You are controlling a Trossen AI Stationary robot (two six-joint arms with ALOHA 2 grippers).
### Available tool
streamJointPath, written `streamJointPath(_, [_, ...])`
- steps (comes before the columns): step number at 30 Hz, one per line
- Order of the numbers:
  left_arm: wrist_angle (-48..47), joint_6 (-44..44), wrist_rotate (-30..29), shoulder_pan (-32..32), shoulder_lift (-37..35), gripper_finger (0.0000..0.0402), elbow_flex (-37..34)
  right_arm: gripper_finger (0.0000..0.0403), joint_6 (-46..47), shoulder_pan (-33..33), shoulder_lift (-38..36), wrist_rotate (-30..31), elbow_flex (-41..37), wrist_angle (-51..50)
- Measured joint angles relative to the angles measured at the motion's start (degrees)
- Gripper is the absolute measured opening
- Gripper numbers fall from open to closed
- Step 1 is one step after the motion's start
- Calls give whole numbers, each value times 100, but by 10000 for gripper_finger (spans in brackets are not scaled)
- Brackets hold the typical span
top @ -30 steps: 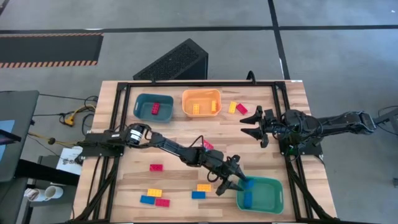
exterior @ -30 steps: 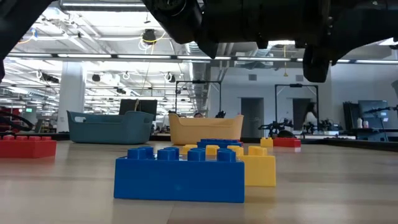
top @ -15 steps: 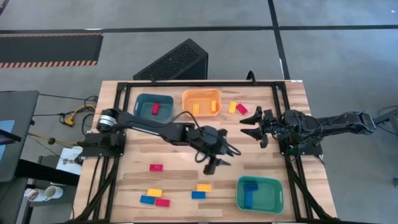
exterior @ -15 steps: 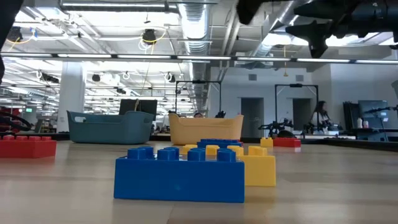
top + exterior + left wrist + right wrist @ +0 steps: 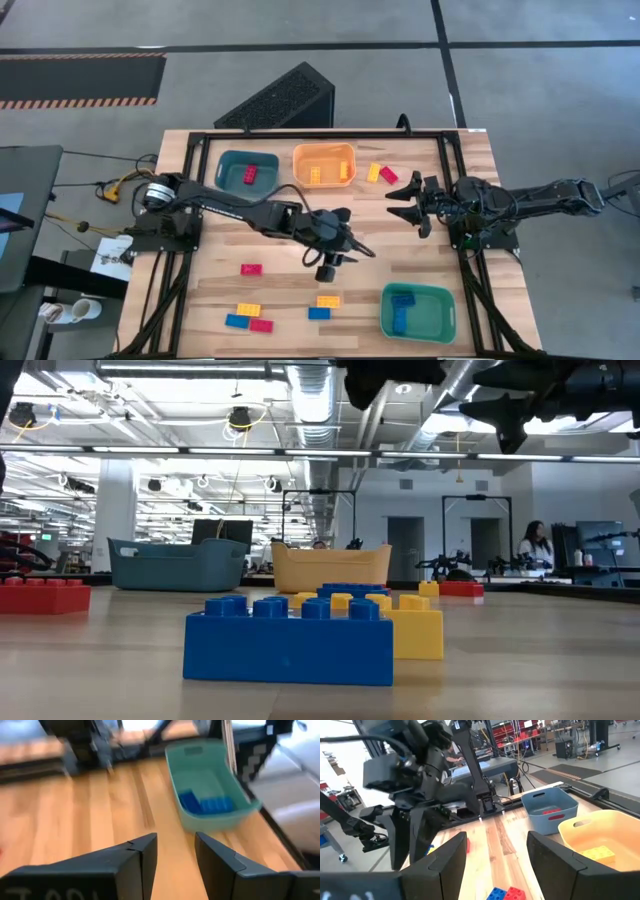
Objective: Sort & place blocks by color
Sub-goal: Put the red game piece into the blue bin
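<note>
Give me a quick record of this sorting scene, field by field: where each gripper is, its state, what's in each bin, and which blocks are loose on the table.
left gripper: open, empty, above mid-table
right gripper: open, empty, waiting at the right side
teal bin: one red block
orange bin: yellow blocks
green bin: blue blocks
loose near orange bin: yellow brick, red brick
loose on front half: six blocks, red, yellow and blue, including a lone red one
table: wooden
</note>
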Motion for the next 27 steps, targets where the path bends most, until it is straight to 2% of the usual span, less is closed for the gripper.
streamJointPath(3, [687, -286, -10, 91, -453, 114, -798, 230, 21, 0, 2, 0, 0, -12])
streamJointPath(8, [2698, -649, -56, 224, -1245, 114, -2406, 230, 21, 0, 102, 93, 2, 32])
streamJointPath(12, [4270, -848, -385, 314, -1904, 114, -3665, 230, 19, -3, 260, 365, 10, 109])
streamJointPath(16, [5581, -959, -628, 412, -2333, 114, -4622, 230, 19, -35, 484, 453, 7, 249])
streamJointPath(21, [6165, -918, -656, 515, -2695, 114, -5566, 230, 17, -39, 755, 457, 0, 516])
streamJointPath(27, [6531, -1201, -724, 668, -2912, 114, -6112, 230, 160, -41, 1017, 457, 4, 625])
